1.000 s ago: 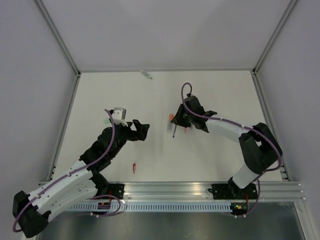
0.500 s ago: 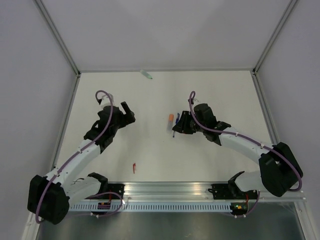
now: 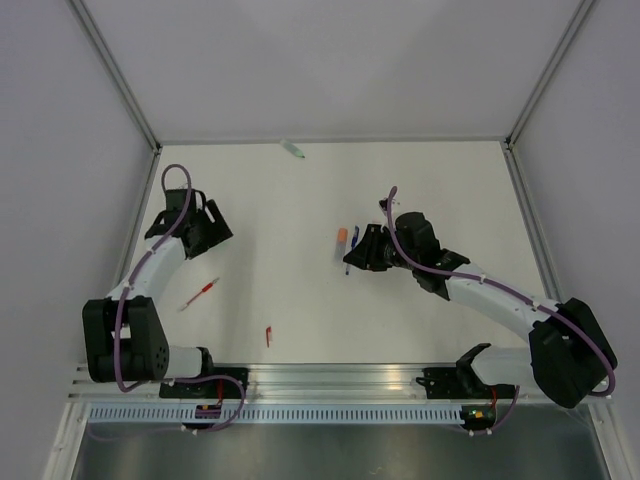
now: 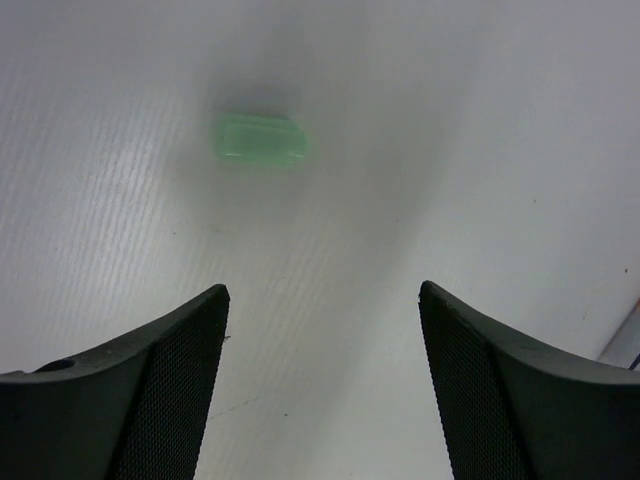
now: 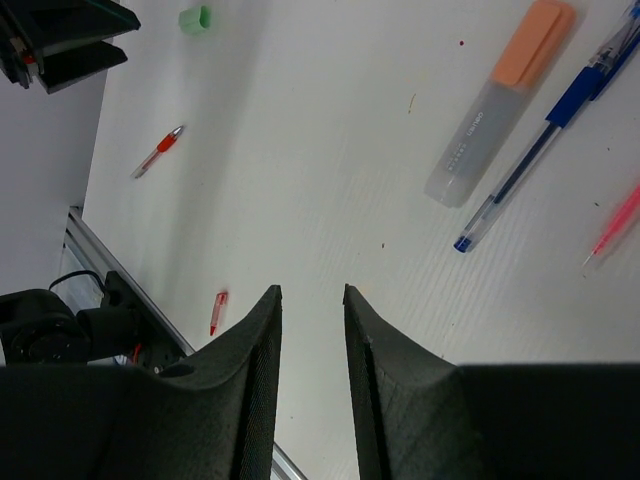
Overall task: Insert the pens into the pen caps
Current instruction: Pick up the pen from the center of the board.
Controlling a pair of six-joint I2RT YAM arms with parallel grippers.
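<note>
Here the mint cap [image 4: 260, 139] lies just ahead of the left gripper [image 4: 323, 290], empty and spread wide.

Table [image 3: 300, 200]: white, with faint fine ribbing in the left wrist view.
Mint green pen cap [image 4: 260, 140], upper left of the left wrist view: plain and blurred.
Left gripper [image 4: 323, 288]: black, with a fine mesh pattern on the inner faces.
Highlighter pen [image 5: 497, 105], upper right of the right wrist view: translucent grey body, orange cap, dark lettering.
Blue pen [image 5: 545, 140], beside it: clear barrel.
Pink pen [image 5: 612, 228], right edge: possibly red.
Red pen [image 5: 158, 152], upper left: pale barrel.
Red pen cap [image 5: 217, 312], lower left.
Arms [image 3: 500, 295]: white links, black joints.
Cables [image 3: 164, 180]: purple.
</note>
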